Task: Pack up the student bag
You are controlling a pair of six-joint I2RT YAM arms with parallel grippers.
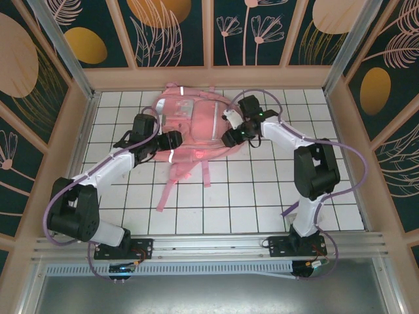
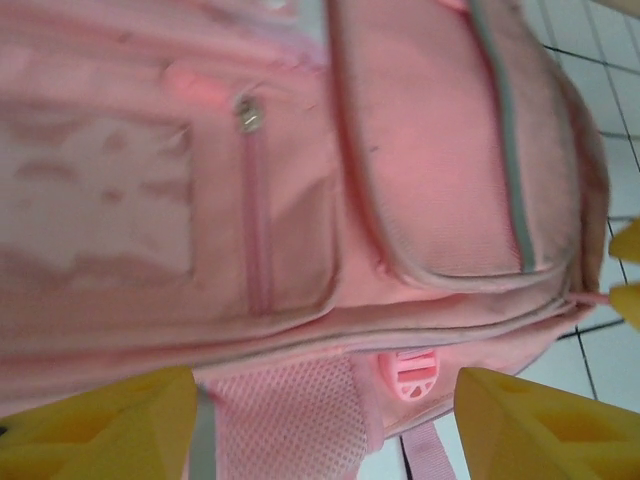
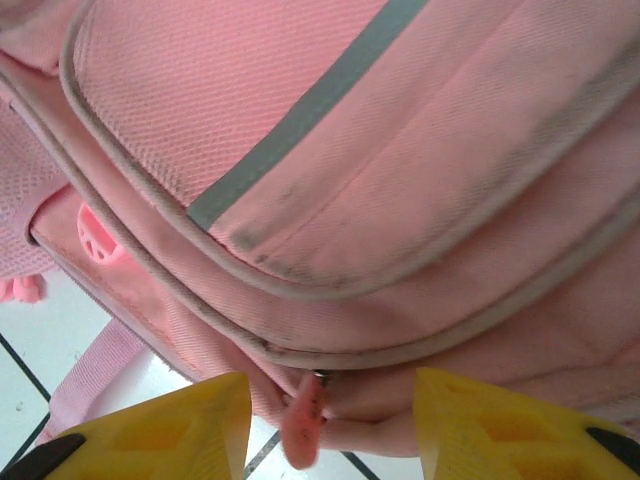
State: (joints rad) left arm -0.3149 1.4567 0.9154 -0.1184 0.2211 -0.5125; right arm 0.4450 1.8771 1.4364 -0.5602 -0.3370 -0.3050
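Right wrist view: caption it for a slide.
Right gripper, open, straddles the student bag's pink zipper pull.

A white tiled worktop [image 1: 262,196] is marked with a dark grid. A pink backpack [image 1: 193,121] is laid flat on it at the middle of the far edge, its loose straps [image 1: 167,190] spread toward the near edge.
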